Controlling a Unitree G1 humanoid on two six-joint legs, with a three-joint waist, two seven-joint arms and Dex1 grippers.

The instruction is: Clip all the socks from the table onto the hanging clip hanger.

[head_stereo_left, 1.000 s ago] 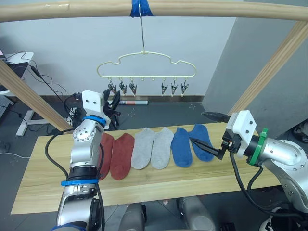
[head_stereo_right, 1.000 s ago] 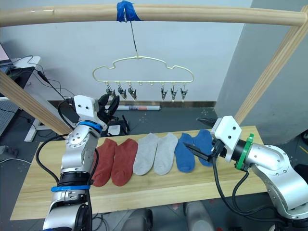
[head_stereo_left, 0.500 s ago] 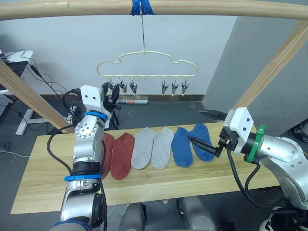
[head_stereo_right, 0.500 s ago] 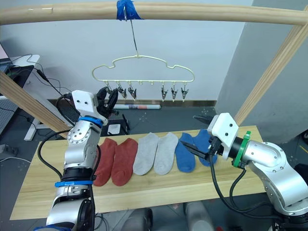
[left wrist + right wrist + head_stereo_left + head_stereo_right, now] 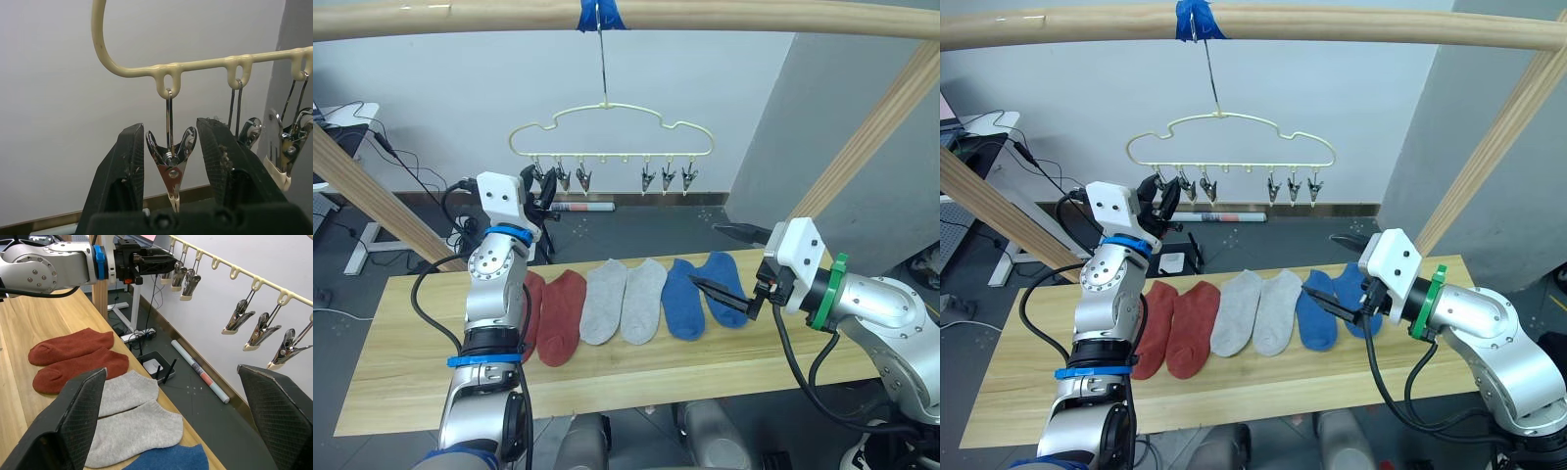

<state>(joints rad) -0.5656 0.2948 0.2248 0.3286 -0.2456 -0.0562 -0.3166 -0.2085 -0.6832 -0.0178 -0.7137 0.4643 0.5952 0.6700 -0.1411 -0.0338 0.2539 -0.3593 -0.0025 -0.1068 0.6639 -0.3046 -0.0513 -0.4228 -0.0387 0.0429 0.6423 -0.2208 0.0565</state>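
Left gripper [image 5: 170,161] is up at the cream wire clip hanger [image 5: 611,130], fingers apart around its first metal clip [image 5: 170,172]. Six socks [image 5: 625,302] lie in a row on the pale wood-plank table [image 5: 401,362]: rust-red, grey, blue. Right gripper [image 5: 728,266] gapes above the blue pair.

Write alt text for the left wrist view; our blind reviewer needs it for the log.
The left pincer is open, its two black fingers flanking a metal clip that hangs by a wire loop from the cream clip hanger, without pressing it. More clips hang further along the bar, against a pale wall.
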